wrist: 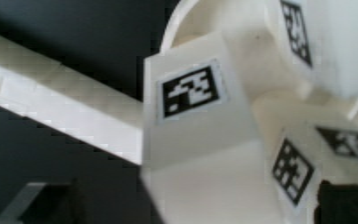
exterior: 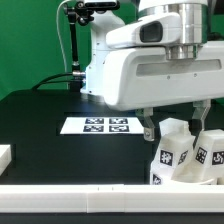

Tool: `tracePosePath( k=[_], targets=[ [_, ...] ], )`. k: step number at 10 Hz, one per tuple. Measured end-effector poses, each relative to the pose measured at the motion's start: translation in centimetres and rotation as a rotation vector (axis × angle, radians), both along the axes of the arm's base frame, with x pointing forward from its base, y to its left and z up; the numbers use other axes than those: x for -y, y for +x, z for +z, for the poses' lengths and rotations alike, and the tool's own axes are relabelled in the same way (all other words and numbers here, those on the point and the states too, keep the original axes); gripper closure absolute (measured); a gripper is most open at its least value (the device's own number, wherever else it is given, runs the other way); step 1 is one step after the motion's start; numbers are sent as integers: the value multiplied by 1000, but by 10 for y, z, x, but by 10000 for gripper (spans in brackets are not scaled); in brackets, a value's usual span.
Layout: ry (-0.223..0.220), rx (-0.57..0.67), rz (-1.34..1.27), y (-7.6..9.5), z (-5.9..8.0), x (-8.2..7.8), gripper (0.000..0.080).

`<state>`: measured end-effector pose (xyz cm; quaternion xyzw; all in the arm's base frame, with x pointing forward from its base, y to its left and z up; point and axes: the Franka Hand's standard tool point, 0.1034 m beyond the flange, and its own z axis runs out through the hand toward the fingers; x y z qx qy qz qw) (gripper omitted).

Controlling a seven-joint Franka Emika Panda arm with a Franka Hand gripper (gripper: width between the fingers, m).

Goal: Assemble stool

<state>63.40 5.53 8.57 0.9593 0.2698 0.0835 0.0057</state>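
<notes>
On my exterior view's left I see a white bar (exterior: 4,154) at the table edge, then the marker board (exterior: 97,125) flat on the black table (exterior: 40,115). Toward the right, the gripper (exterior: 172,118) hangs low over the stool parts (exterior: 185,152), tagged leg blocks clustered near the front bar (exterior: 70,196). The fingers are parted and grip nothing

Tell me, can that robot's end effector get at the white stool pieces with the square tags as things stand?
Probably yes. The end effector hangs right over the stool pieces at the exterior view's right, with nothing between them. Its fingers reach down beside them; they grip nothing.
</notes>
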Motion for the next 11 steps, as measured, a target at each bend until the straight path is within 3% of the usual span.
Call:
tracePosePath(
  k=[4,6,7,11],
  targets=[
    [-7,8,-13,-1,-7,4,150],
    [-7,6,-23,-1,-8,5,421],
    [-8,7,-23,0,-8,5,459],
    [9,3,-137,0,-8,6,459]
  ],
)
